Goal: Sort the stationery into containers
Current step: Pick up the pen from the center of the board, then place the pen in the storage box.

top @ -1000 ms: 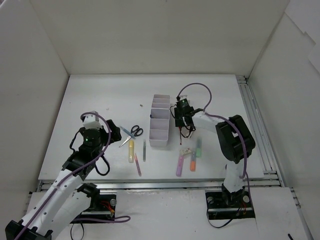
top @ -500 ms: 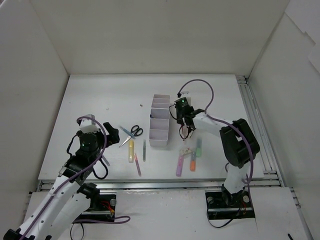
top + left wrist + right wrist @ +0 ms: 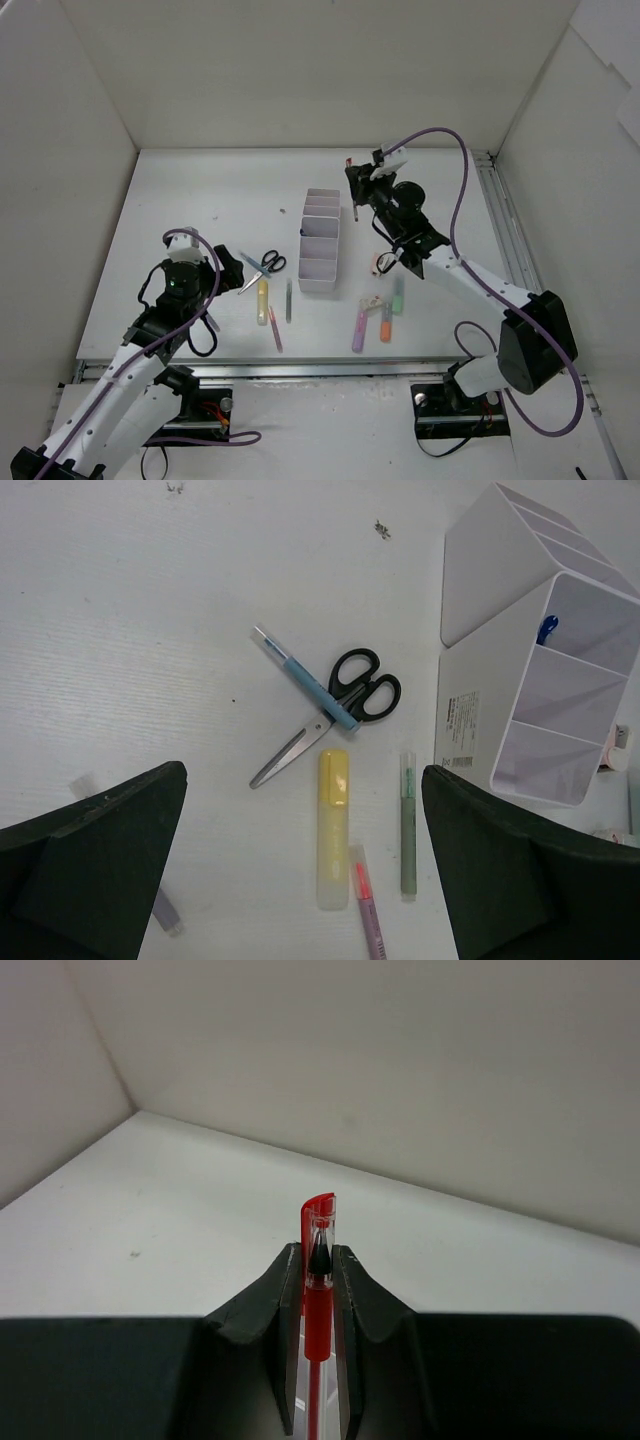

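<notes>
The white organiser tray [image 3: 320, 240] stands mid-table; in the left wrist view [image 3: 470, 720] one compartment holds something blue [image 3: 546, 628]. My right gripper [image 3: 353, 185] is raised by the tray's far right end, shut on a red pen [image 3: 318, 1305] held upright between the fingers [image 3: 283, 1290]. My left gripper [image 3: 220, 290] is wide open and empty above the loose items. Below it [image 3: 303, 772] lie black-handled scissors [image 3: 345, 695], a blue pen [image 3: 305, 680], a yellow highlighter [image 3: 333, 825], a green pen [image 3: 408, 820] and a pink pen [image 3: 368, 910].
Right of the tray lie a purple highlighter [image 3: 359, 328], an orange highlighter [image 3: 386, 323], a green highlighter [image 3: 397, 295] and a small eraser [image 3: 374, 301]. White walls enclose the table on three sides. A rail [image 3: 510, 250] runs along the right edge.
My right gripper has risen from the table beside the tray and swung toward the back with the red pen. My left arm shifted slightly and stays open.
</notes>
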Robot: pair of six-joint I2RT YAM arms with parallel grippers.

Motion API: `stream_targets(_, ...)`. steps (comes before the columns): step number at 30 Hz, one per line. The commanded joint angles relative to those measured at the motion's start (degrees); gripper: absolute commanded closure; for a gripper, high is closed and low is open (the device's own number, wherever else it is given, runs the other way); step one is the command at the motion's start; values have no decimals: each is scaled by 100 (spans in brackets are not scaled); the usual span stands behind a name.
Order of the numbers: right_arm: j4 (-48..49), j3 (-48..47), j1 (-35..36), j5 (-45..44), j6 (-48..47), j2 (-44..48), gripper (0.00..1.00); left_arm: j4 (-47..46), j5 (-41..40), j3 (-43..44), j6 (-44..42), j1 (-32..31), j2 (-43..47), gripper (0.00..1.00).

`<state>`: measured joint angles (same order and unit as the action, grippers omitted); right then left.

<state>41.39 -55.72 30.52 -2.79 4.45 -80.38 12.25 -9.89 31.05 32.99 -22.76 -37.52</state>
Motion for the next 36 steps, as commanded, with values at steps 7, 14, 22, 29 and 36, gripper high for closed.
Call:
stream_targets(7, 2610, -448, 270, 2177, -656, -1234, 100, -267, 224, 253, -258, 35, -142, 1)
stream_targets(14, 3138, -545, 358, 2370, -559, -1866, 100, -214, 75, 174, -284, 35, -98, 1)
stream_targets(22, 3411, -326, 367, 2660, -594, -2105, 99, -188, -13, 156, -381, 35, -212, 0)
stream_targets(29, 3438, 79, 375, 2696, -647, -1920, 91, -267, 303, 261, -996, 88, -607, 0)
stream_targets(36, 3438, 404, 384, 2713, -744, -1824, 85, -495, 505, 621, -1313, 88, -1389, 1)
